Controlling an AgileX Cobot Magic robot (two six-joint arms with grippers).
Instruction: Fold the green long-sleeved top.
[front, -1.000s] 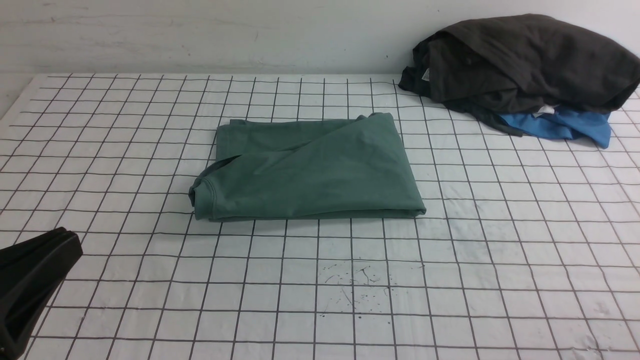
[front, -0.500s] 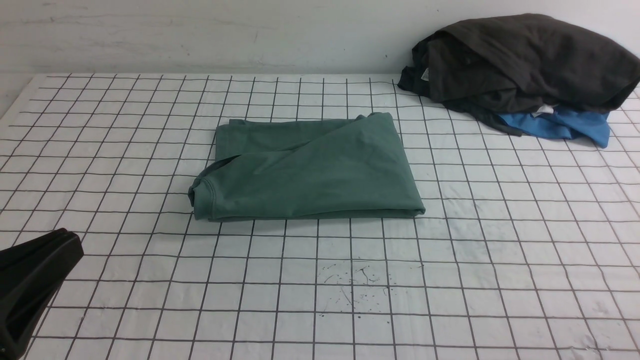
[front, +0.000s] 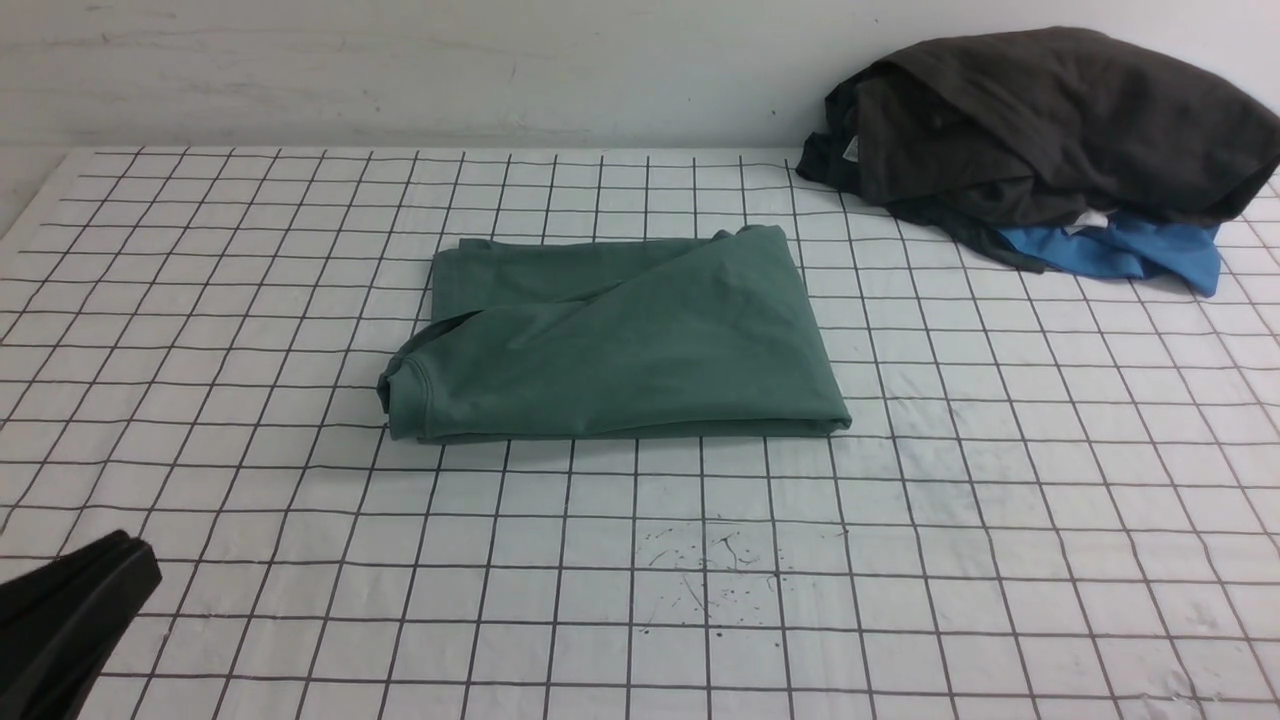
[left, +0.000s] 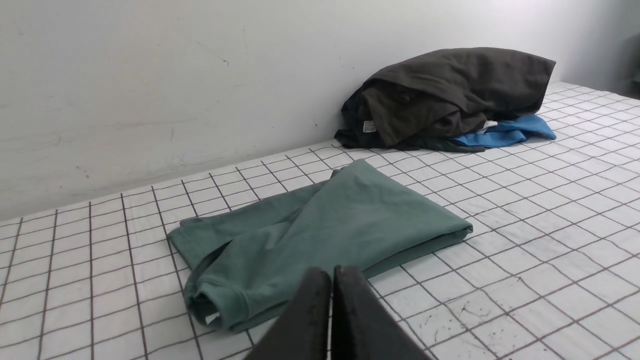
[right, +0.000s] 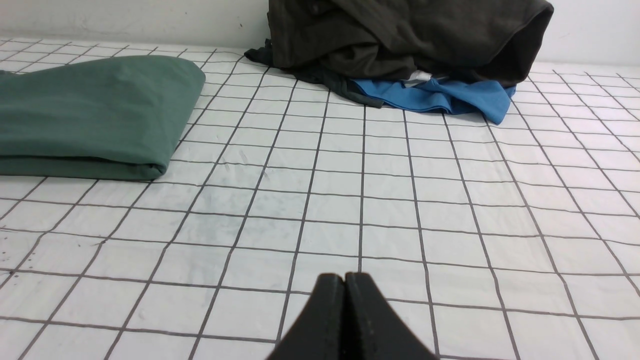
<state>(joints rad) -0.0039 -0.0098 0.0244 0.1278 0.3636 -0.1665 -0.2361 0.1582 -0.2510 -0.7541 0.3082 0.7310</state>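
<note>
1. Front view: the green top (front: 640, 350) lies on the grid-marked worktop (front: 640, 640), toward the wall (front: 600, 70). It is folded into a compact, roughly oblong bundle. This placement probably leaves the near area free for handling.
2. Front view: the upper layer lies askew, exposing an under layer along the far left part. The left end is bunched and juts past the rest. Judgement: the folding is largely done, and that end may need tidying.
3. Front view: the dark garments (front: 1050, 120) are heaped at the far right, well apart from the top, with a blue garment (front: 1120, 247) partly beneath them. They were likely set aside to keep the folding area free.
4. Front view: part of the left arm (front: 70, 640) shows at the near left corner, apart from the top. It is likely held back so as not to disturb the folds.
5. Left wrist view: the left claw (left: 336, 272) is clenched, tips together, with no cloth between them. The bunched end of the top stands slightly open, and a small white patch shows inside it.
6. Right wrist view: the right claw (right: 345, 277) is clenched and empty, apart from the top. The top's folded edge lies smooth.
7. Containers: none is seen in any view; all garments rest directly on the worktop.
</note>
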